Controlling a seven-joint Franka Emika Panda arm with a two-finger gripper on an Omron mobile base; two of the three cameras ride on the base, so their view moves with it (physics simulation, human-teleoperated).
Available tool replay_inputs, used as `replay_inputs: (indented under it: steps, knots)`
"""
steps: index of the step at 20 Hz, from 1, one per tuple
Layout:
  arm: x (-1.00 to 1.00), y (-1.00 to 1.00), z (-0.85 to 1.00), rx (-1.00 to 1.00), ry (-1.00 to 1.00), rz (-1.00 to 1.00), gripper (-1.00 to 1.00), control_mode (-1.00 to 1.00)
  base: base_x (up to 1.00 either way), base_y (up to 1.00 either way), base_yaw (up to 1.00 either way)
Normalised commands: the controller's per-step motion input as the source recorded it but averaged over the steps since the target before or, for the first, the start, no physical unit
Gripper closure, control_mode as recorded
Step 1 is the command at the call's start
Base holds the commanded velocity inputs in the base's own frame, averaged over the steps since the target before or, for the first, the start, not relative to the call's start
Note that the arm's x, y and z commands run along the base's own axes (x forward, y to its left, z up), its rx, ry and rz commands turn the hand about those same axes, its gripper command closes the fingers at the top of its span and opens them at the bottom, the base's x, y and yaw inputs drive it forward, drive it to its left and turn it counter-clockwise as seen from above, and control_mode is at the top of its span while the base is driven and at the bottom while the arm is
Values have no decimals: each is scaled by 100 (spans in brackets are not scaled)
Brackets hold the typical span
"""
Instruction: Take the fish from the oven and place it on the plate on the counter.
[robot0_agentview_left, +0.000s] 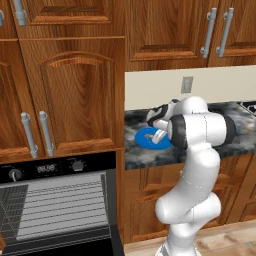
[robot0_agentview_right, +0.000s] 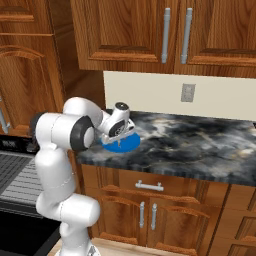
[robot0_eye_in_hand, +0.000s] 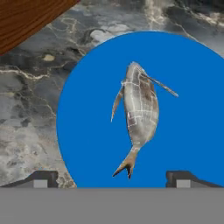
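Two base views flanking the arm, sharing the counter (robot0_agentview_left: 150, 157); hand view close above.

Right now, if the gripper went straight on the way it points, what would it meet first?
Probably the fish, lying on the blue plate straight ahead of the open gripper. The fingertips stand wide apart, so they might pass either side and meet the plate.

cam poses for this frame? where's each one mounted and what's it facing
Left base view: behind-left of the arm, facing the oven and counter; arm lower right.
Right base view: behind-right, facing the counter; arm lower left, gripper above the plate.
Hand view: on the hand, looking down at the fish lying on the plate; open finger tips at the bottom.
Shared: plate, counter.
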Motion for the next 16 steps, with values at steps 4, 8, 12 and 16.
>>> replay_inputs:
  steps: [4, 8, 12, 16]
  knots:
    - [-100, -1, 59, 7, -8, 0, -100, -100, 0, 0, 0]
    - [-98, 0, 81, 6, -9, -3, -100, -100, 0, 0, 0]
    - [-79, -1, 100, 10, 0, -11, -100, -100, 0, 0, 0]
    - [-42, 0, 100, 7, 0, -12, -100, -100, 0, 0, 0]
